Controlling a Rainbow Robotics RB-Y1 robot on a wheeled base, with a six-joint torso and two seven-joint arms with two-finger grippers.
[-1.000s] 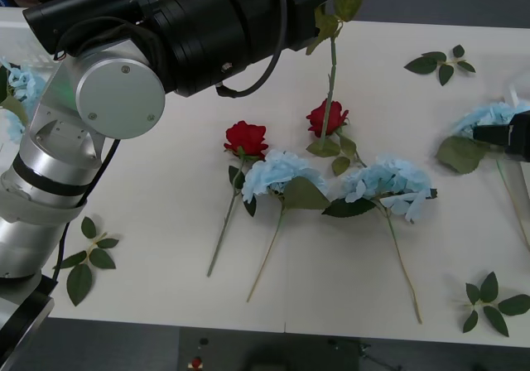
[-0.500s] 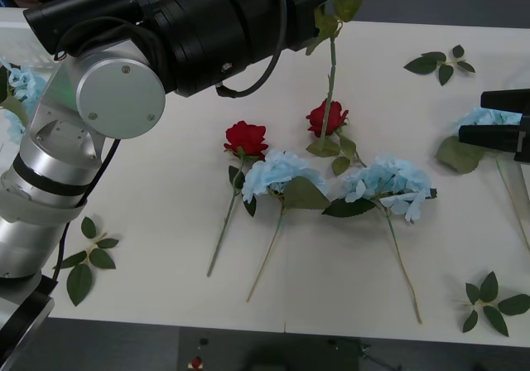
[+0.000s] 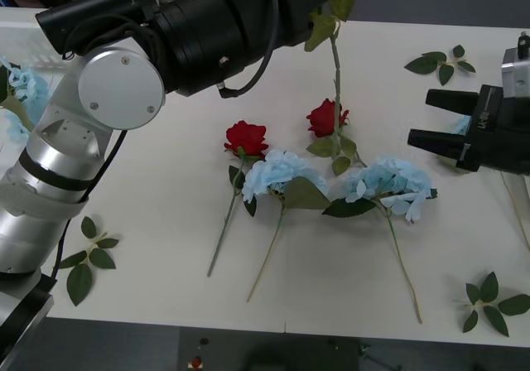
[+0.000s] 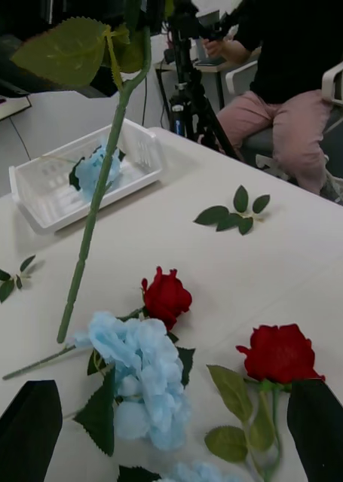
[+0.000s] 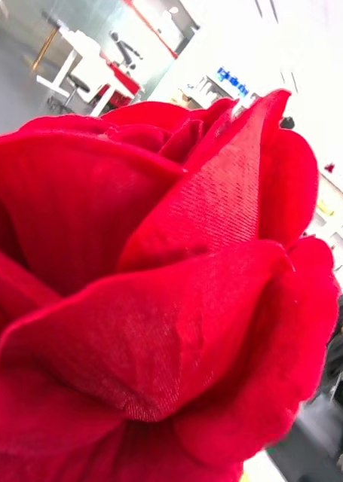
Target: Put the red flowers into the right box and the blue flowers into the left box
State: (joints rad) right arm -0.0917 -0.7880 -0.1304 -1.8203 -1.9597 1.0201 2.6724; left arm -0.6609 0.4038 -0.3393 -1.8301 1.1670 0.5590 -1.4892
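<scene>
Red flowers: one lifted, two waiting on the white surface [image 3: 166, 247].
A dark-red artificial rose [image 5: 156, 286] hangs by its green stem from the left gripper, finger state unclear; the right gripper [image 3: 421, 119] has slid inward with black fingers [image 4: 24, 429] spread empty, nearing the pale-blue fluffy hydrangea clusters [image 3: 389, 182].

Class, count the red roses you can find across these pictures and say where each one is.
3. Two roses lie mid-table, one left of the other, beside the blue flowers. A third is held up at the left gripper, its stem hanging down. More could be hidden.
</scene>
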